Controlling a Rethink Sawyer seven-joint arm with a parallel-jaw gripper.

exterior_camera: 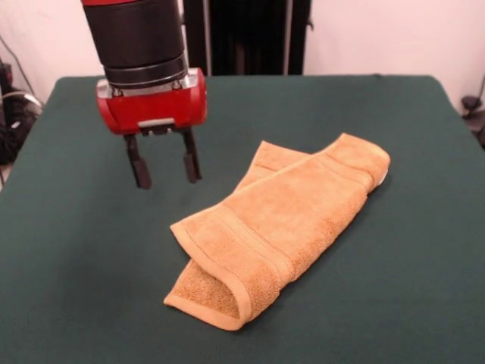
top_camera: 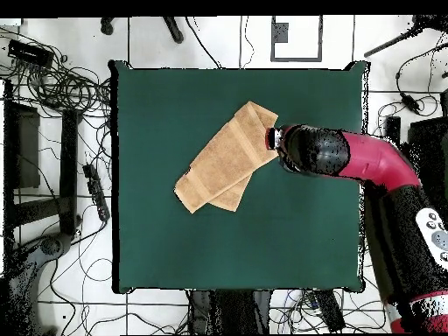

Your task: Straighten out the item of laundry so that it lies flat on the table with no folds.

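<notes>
The orange-tan terry hand towel (exterior_camera: 284, 224) lies folded over on itself near the middle of the dark green table (exterior_camera: 83, 303), a long doubled strip running on a slant. In the front view its near end curls up and over, showing the hemmed edge and the looped underside, and a flat woven band (exterior_camera: 254, 243) crosses the top layer not far from that end. At the far end the upper layer is rounded over, and a second, lower layer pokes out beside it as a flap (exterior_camera: 269, 158). A bit of white shows at the right-hand tip of the far fold, too small to make out properly. From overhead the towel (top_camera: 226, 157) sits slightly toward the table's (top_camera: 175, 254) upper half, with the under layer peeking out along one long side.

The gripper (exterior_camera: 163, 171) hangs above the felt beside the towel, off to the left of it in the front view and clear of the cloth. Its two black fingers (exterior_camera: 138, 168) point straight down with an open gap between them, and nothing is held. Above them is the red wrist housing (exterior_camera: 151, 102) and the black cylinder of the arm (exterior_camera: 136, 38). Overhead, the red and black arm (top_camera: 350, 157) reaches in from the right, its end just at the towel's corner.

Around the table the floor (top_camera: 52, 105) is strewn with black cables.
</notes>
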